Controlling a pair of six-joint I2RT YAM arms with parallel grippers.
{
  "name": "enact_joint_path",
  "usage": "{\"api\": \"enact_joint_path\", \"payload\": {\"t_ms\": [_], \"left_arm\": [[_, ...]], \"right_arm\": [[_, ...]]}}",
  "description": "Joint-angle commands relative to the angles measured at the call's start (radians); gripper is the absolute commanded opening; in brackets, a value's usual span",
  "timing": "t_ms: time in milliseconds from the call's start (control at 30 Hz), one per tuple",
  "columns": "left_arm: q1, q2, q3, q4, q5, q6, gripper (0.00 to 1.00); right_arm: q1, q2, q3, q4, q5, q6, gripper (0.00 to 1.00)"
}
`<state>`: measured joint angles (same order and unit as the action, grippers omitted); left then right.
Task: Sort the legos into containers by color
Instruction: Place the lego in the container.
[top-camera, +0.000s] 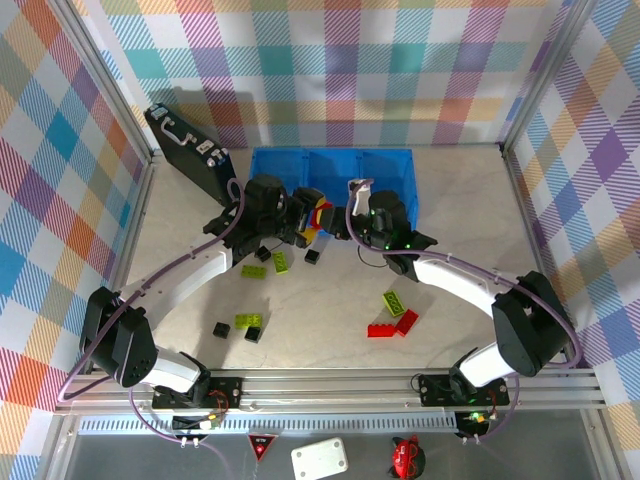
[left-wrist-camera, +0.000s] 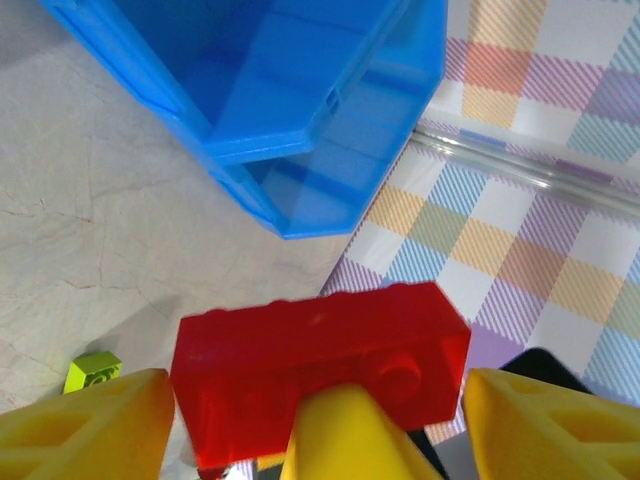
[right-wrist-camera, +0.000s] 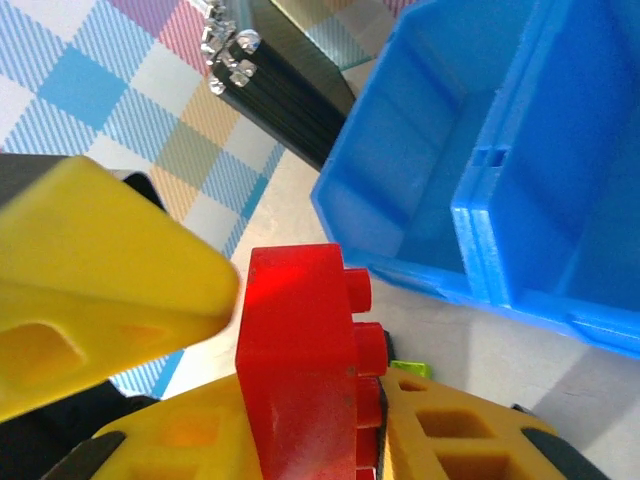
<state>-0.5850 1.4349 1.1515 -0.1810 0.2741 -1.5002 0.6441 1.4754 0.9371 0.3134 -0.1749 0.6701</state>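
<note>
The red brick (right-wrist-camera: 300, 350) hung off the table just near of the blue tray (top-camera: 400, 165), between the two arms. The right gripper (right-wrist-camera: 310, 440) was clamped tight on its lower end. The left gripper (left-wrist-camera: 318, 390) straddled the brick's two short ends, its fingers (left-wrist-camera: 90, 425) at or just off the plastic (I could not tell whether they pressed or had let go).

This looked like a pass to the right arm. To do it well, the left fingers should spread fully clear before either arm moved. The right should then carry the brick low over one compartment before releasing it.

The brick's long axis seemed to run roughly front to back and tilted, across the right gripper's reach. In the right wrist view its studs faced the tray.
</note>
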Motion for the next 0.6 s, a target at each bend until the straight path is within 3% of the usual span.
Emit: {"api": "enact_joint_path", "payload": {"t_ms": [0, 200, 567], "left_arm": [[-0.013, -0.018, 0.016, -0.018, 0.032, 0.018, 0.8], [0.018, -0.036, 0.007, -0.071, 0.021, 0.127, 0.82], [0.06, -0.131, 0.022, -0.32, -0.077, 0.602, 0.82]], "right_arm": [[-0.014, -0.048, 0.036, -0.075, 0.039, -0.053, 0.29], [-0.073, -0.067, 0.091, -0.254, 0.051, -0.134, 0.28], [-0.26, 0.073, 0.344, -0.716, 0.061, -0.312, 0.29]]}}
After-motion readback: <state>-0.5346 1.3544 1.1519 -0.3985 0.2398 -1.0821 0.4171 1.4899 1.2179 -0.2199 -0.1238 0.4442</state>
